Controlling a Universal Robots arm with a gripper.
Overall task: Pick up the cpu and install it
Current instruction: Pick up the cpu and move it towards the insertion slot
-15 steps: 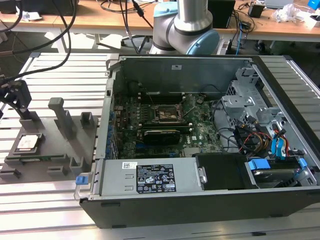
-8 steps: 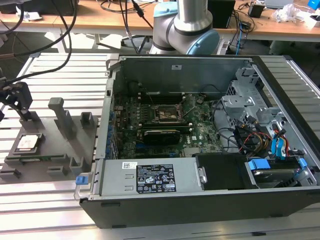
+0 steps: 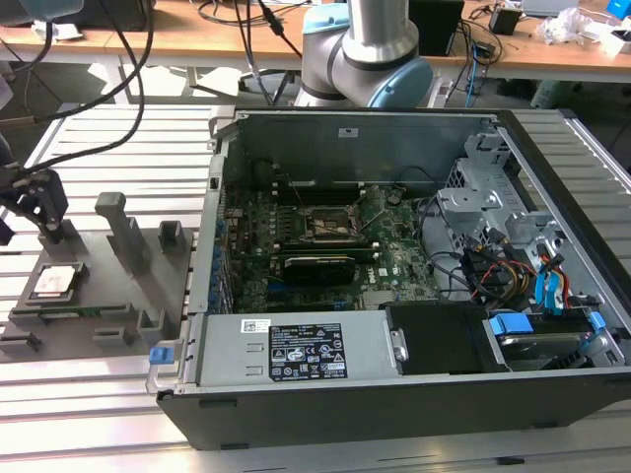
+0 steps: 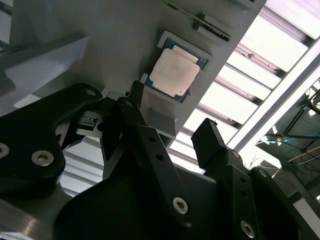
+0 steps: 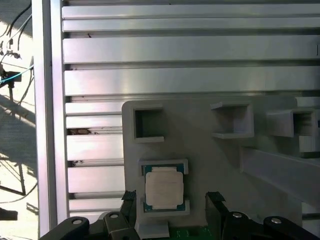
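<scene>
Hovering hand (image 5: 170, 199), jaws apart, above cpu (image 5: 162, 187).

A slatted aluminium table (image 3: 118, 158) stands before a wooden desk (image 3: 187, 34) strewn with cables (image 3: 244, 30).

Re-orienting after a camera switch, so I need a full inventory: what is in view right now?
cpu: one, silver-grey, in a pocket of the fixture plate.
fixture plate: one, grey, on the table, at the exterior view's left of the case.
computer case: one, black, side open, on the table.
motherboard: one, green, inside the case.
socket: one, black frame, mid-motherboard.
power supply box: one, grey, labelled, at the case's near edge.
table: one, slotted aluminium.
bench: one, wooden, behind the table.
robot arm: one, grey and pale blue, behind the case.
gripper: one, black, open, over the cpu.
</scene>
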